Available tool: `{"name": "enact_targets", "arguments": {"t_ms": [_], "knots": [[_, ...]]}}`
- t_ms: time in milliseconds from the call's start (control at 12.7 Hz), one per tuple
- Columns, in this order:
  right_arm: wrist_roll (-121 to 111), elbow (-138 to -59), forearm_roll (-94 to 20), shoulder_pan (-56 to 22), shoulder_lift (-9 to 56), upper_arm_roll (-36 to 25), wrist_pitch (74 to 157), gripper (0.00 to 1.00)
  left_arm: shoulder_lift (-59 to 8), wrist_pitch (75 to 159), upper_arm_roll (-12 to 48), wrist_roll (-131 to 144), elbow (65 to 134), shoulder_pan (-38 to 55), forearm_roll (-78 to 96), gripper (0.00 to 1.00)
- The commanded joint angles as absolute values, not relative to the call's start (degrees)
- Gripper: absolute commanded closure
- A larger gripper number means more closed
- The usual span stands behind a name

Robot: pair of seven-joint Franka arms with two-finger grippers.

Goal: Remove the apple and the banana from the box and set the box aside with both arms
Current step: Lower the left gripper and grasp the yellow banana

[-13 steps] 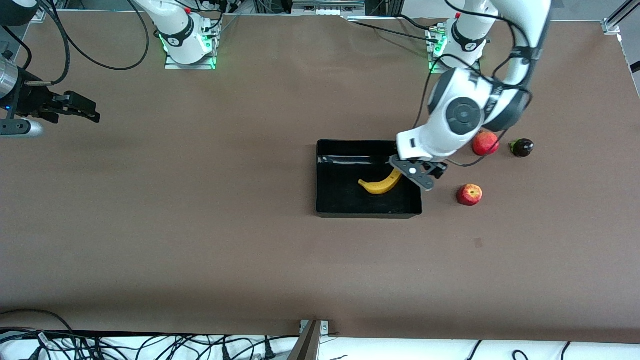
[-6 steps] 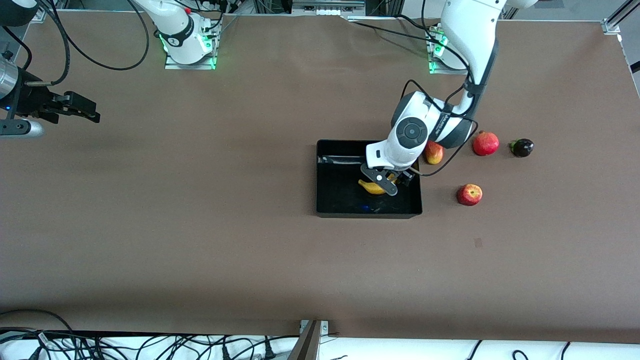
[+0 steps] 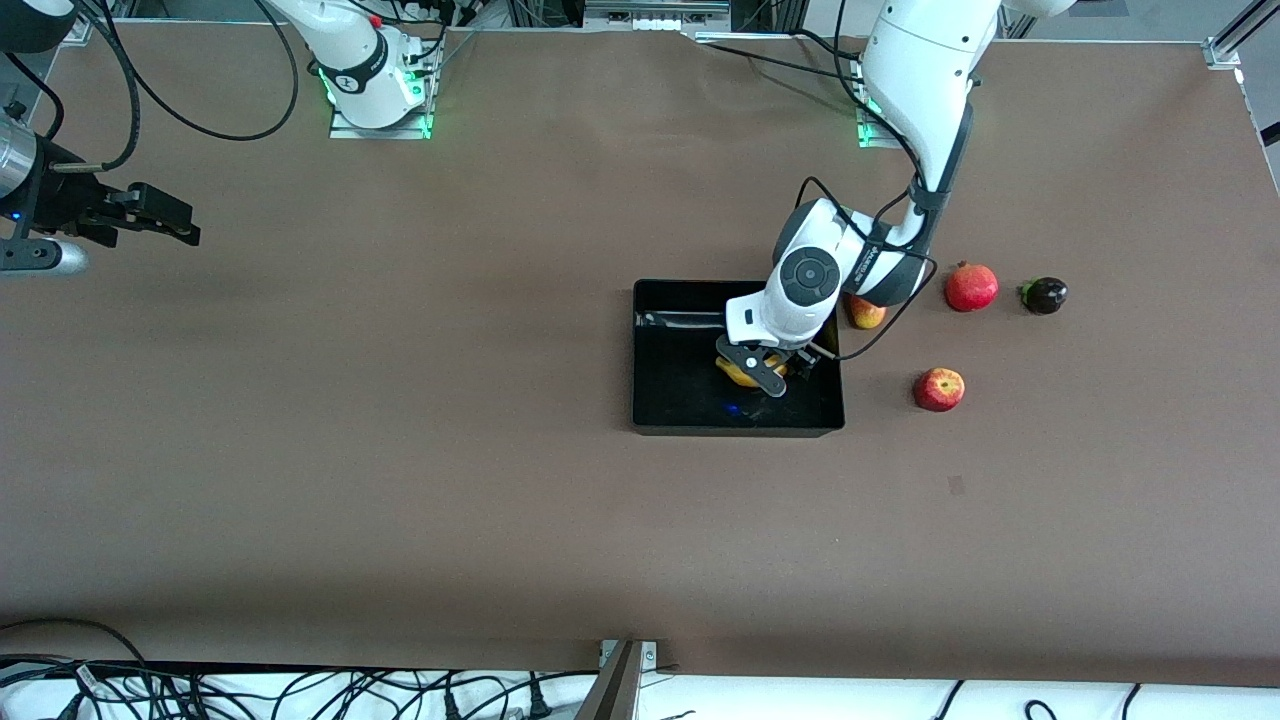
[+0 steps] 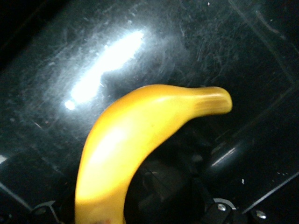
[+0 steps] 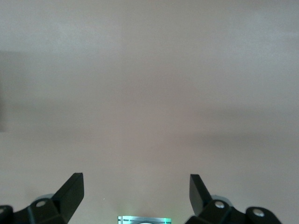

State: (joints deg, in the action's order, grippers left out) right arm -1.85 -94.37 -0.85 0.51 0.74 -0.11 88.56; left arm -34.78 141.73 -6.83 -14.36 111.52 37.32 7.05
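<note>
Reaching down from the upper right of the front view, the left arm sets its left gripper (image 3: 768,372) low inside the box (image 3: 680,395), at the box's end toward the left arm. The gripper covers most of the banana (image 3: 738,374); only a yellow strip shows beside the fingers, so this view does not tell whether they are apart or together. The left wrist view fills that gap in part: the banana (image 4: 140,135) lies on the scratched, shiny box floor (image 4: 112,56), one tip free, the other end running to the frame's lower edge, where dark gripper parts sit beside it; whether the fingers clamp it still cannot be told.

Only the front view shows the remaining fruit. The apple (image 3: 939,389) rests on the table (image 3: 400,480) at right of centre, apart from the box. A mango (image 3: 865,312) lies just beside the box, half hidden by the arm; a pomegranate (image 3: 972,287) and a small dark fruit (image 3: 1045,295) lie farther right in the frame.

At the left edge of the front view the right gripper (image 3: 165,222) waits above bare table. The right wrist view shows its fingers (image 5: 70,191) well apart, with nothing between them.
</note>
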Motion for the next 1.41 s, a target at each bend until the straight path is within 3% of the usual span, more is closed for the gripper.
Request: {"name": "enact_targets", "arguments": {"t_ms": [0,79,157,236,314,943,1336], "knots": [[-2.1,-93.2,-1.1,0.6,1.2,-0.2,87.9,0.00,-36.5,144.0,-7.3,-14.2,111.1,38.3,7.9,0.00],[-2.1,-93.2,-1.1,0.6,1.2,-0.2,87.9,0.00,-37.2,145.0,-7.4,-14.2,111.1,38.3,7.9,0.00],[-2.1,-93.2,-1.1,0.6,1.2,-0.2,87.8,0.00,-37.5,145.2,-7.4,-14.2,111.1,38.3,7.8,0.19],[-2.1,-93.2,-1.1,0.6,1.2,-0.2,87.8,0.00,-37.5,145.2,-7.4,-14.4,111.1,38.3,7.4,0.64],[-2.1,-93.2,-1.1,0.6,1.2,-0.2,87.8,0.00,-37.6,145.1,-7.4,-15.0,111.0,38.3,7.1,1.00],[-2.1,-93.2,-1.1,0.6,1.2,-0.2,87.8,0.00,-35.7,144.3,-7.4,-15.0,111.0,38.2,7.6,1.00],[-2.1,-93.2,-1.1,0.6,1.2,-0.2,87.8,0.00,-29.5,136.7,-7.2,-14.6,110.9,37.4,8.5,1.00]]}}
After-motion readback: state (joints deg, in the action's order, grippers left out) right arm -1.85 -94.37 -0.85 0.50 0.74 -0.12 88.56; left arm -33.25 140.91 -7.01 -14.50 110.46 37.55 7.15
